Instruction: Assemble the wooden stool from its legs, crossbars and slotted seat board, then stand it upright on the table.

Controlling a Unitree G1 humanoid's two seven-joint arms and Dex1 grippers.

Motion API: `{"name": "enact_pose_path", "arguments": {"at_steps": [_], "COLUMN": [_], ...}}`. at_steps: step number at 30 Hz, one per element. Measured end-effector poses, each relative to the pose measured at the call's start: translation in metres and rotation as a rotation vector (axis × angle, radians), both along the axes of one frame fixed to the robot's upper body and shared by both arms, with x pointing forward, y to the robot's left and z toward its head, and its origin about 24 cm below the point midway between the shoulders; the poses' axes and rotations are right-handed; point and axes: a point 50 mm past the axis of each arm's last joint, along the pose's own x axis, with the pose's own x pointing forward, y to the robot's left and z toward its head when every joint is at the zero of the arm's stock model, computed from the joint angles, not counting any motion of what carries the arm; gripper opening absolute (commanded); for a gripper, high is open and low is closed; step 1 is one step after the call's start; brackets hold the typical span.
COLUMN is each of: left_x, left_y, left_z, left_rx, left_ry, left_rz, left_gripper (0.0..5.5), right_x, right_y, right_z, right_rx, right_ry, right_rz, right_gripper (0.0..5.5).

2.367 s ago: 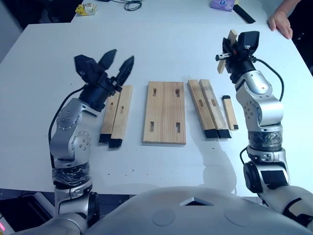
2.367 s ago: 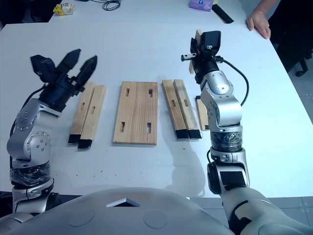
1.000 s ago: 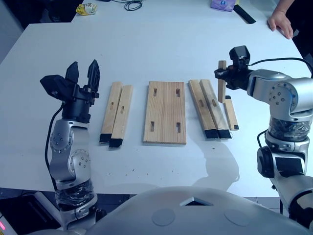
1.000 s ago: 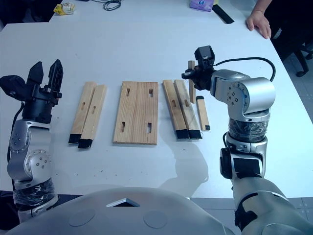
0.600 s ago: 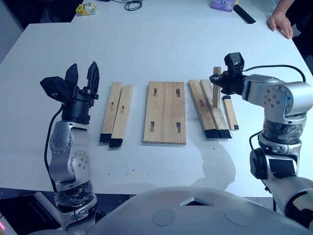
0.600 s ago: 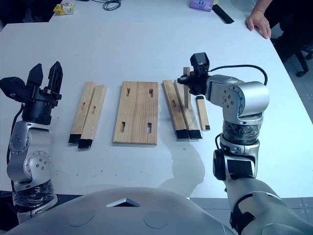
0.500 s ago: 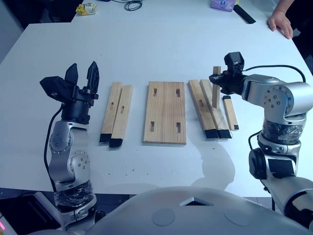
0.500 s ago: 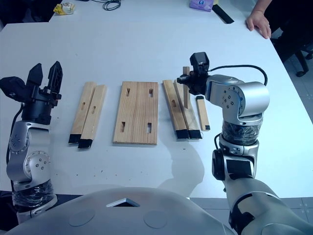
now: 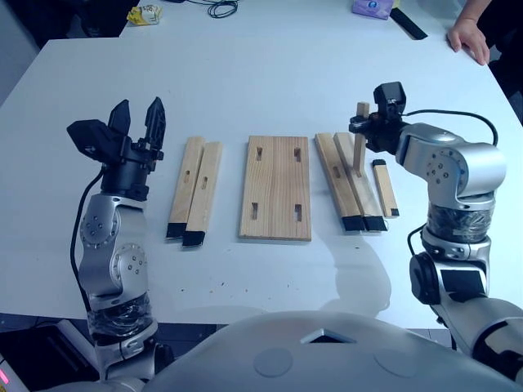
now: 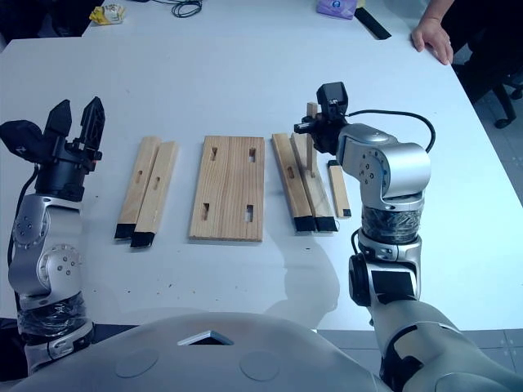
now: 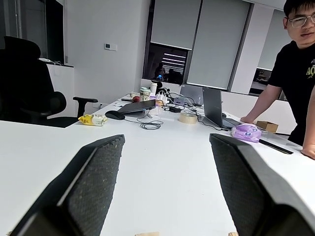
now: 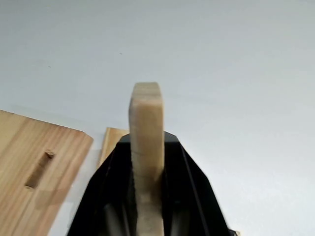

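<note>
We see the right gripper (image 9: 368, 133) closed around a short pale wooden crossbar (image 9: 359, 155), held upright – its lower end meets the two black-tipped wooden legs (image 9: 350, 180) lying at 3 o'clock of the flat slotted wooden seat board (image 9: 276, 186). The left gripper (image 9: 139, 114) is raised and opened wide, holding nothing – it is at 9 o'clock, beyond the other pair of legs (image 9: 194, 189)

Foot of crossbar (image 9: 359, 159) at the leg (image 9: 368, 204) (seated or not, unclear), left fingers (image 11: 93, 182) cropped at the edge
</note>
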Motion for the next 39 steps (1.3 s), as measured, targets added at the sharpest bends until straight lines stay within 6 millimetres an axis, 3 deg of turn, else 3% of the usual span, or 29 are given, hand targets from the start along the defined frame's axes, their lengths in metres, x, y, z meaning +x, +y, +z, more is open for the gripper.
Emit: {"name": "enact_pose_path", "arguments": {"at_steps": [20,28,39], "left_x": [0.002,0.006,0.011], "left_y": [0.000,0.001,0.000], "left_z": [0.002,0.003,0.006], "left_rx": [0.004,0.012,0.012], "left_ry": [-0.003,0.002,-0.006], "left_rz": [-0.011,-0.017,-0.048], "left_gripper": [3.21,3.21,3.21], "right_x": [-0.001,-0.003,-0.021], "right_y": [-0.003,-0.010,-0.020], "right_z": [-0.009,-0.018,-0.034], "right_rx": [0.029,0.068,0.119], "right_ry": [-0.030,-0.185,-0.350], "right_rz": [-0.061,-0.097,-0.063], "right_gripper": [0.42,0.42,0.42]}}
